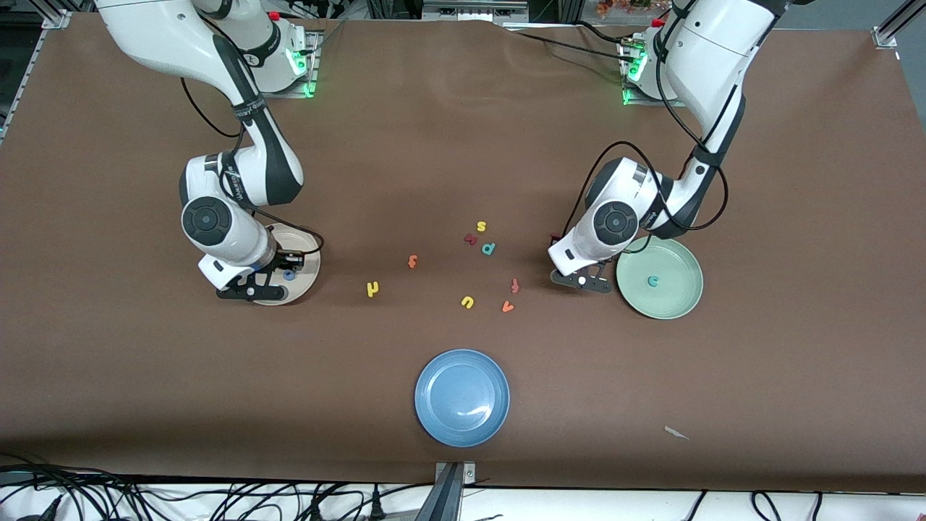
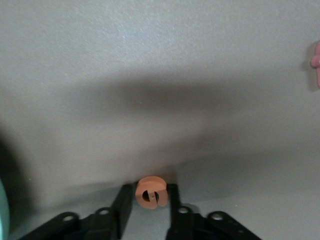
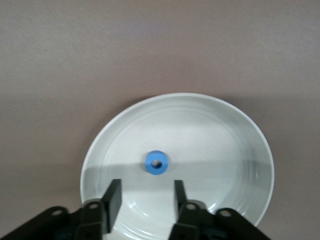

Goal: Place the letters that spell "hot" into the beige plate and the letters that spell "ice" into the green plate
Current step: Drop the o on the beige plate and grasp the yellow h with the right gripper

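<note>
Two letters are in their plates, a third is in the grip, three are left on the table

The blue plate [image 1: 461, 396] nearest the camera holds nothing. Farther off, the yellow h [image 1: 372, 289] lies loose on the brown table [image 1: 145, 376]. At the left arm's end, the green plate [image 1: 680, 297] holds the teal c [image 1: 653, 281]. Just beside it the left gripper [image 2: 151, 187] is down at the table, jaws narrow and close against both sides of the orange e [image 2: 150, 192]. At the right arm's end, the right gripper [image 3: 145, 187] hangs over the beige plate [image 3: 215, 130], jaws apart and holding nothing, with the blue o [image 3: 157, 162] lying in the plate below. Farthest off, the orange t [image 1: 412, 261] lies loose too. I cannot tell which dark red piece is the i, but neither plate shows one.
</note>
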### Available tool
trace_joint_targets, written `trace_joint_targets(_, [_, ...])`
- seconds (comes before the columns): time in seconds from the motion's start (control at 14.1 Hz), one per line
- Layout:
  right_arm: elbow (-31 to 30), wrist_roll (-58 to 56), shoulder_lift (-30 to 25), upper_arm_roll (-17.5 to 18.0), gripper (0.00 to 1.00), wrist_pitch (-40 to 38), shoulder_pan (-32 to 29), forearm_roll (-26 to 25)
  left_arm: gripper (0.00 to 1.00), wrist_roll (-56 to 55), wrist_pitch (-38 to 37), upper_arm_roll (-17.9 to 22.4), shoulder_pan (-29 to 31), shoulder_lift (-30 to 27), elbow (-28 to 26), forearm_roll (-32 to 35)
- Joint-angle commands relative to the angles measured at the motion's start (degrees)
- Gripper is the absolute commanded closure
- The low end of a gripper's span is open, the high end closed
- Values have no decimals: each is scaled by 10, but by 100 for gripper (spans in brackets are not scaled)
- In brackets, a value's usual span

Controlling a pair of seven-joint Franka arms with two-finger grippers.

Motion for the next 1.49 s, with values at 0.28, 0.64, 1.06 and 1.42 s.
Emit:
trace_joint_targets(0.28, [52, 137, 5, 40, 0, 2, 21, 34, 91, 9, -12, 2, 9, -32, 1, -6])
trace_joint_targets(0.64, [131, 165, 79, 41, 0, 3, 67, 34, 87, 103, -128, 2, 79, -63, 40, -1])
trace_joint_targets(1.06, [185, 156, 156, 48, 0, 32, 83, 28, 87, 192, -124, 3, 139, -43, 20, 0])
trace_joint_targets(1.42, [185, 154, 177, 48, 5, 65, 87, 31, 71, 192, -124, 3, 146, -14, 21, 28])
